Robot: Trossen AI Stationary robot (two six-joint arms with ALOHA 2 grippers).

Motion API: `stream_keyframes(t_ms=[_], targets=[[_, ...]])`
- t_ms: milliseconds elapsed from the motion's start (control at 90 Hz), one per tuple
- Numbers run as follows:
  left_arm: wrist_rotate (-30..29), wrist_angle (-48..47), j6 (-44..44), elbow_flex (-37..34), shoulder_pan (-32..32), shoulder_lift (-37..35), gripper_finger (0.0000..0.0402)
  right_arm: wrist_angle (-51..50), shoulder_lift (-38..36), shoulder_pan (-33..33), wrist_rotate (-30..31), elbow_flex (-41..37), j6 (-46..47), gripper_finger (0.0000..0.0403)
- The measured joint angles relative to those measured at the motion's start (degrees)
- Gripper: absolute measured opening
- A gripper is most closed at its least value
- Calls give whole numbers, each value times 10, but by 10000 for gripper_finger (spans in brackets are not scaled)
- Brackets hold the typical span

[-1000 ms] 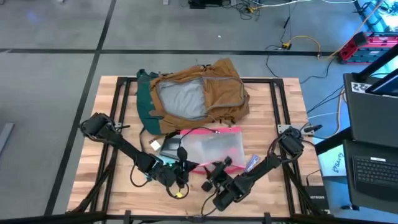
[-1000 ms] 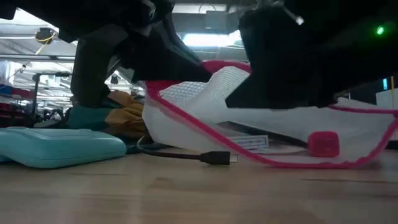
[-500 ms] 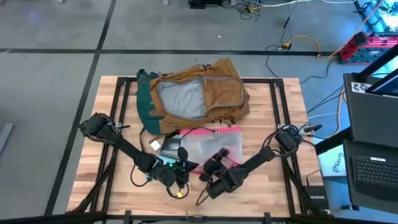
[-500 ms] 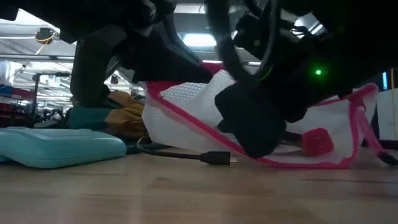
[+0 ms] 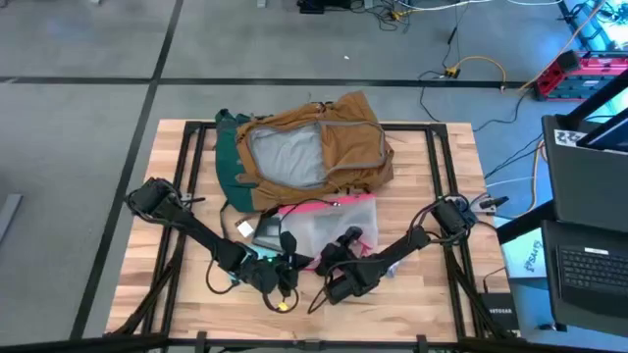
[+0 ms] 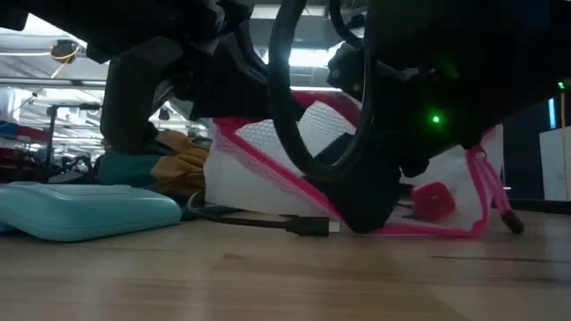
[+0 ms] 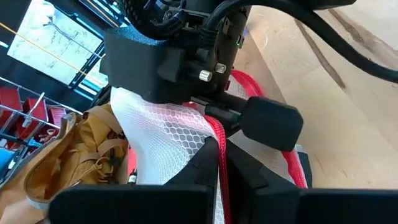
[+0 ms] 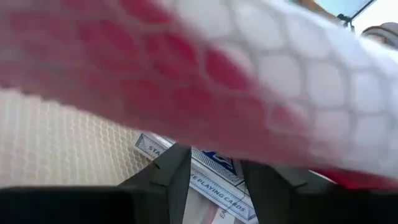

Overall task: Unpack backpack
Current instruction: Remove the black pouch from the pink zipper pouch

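In the low view the dark arms cover most of the pouch (image 6: 268,147), and we see only a small part of the backpack (image 6: 183,156) behind them. In the right wrist view the mesh is a blur, and the printed box (image 8: 208,177) inside is half hidden by the fingers (image 8: 171,171).
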Motion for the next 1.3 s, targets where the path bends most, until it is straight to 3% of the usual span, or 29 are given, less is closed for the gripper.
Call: stream_keyframes(t_ms=[222, 556, 656, 767, 844, 1033, 1300], targets=[[19, 0, 0, 0, 0, 0, 0, 1, 0, -8, 6, 0, -2, 127], [33, 1, 4, 0, 0, 0, 0, 7, 0, -56, -34, 1, -17, 123], [33, -1, 4, 0, 0, 0, 0, 6, -1, -65, -49, 1, -20, 93], [36, -3, 5, 0, 0, 0, 0, 6, -1, -67, -59, 1, -30, 24], [35, -4, 6, 0, -1, 0, 0, 7, -2, -67, -61, 1, -37, 10], [14, -14, 4, 0, -2, 0, 0, -6, -2, -38, -68, 11, -44, 1], [6, -16, 1, 0, -1, 0, 0, -48, 0, 37, -94, 84, -41, 0]])
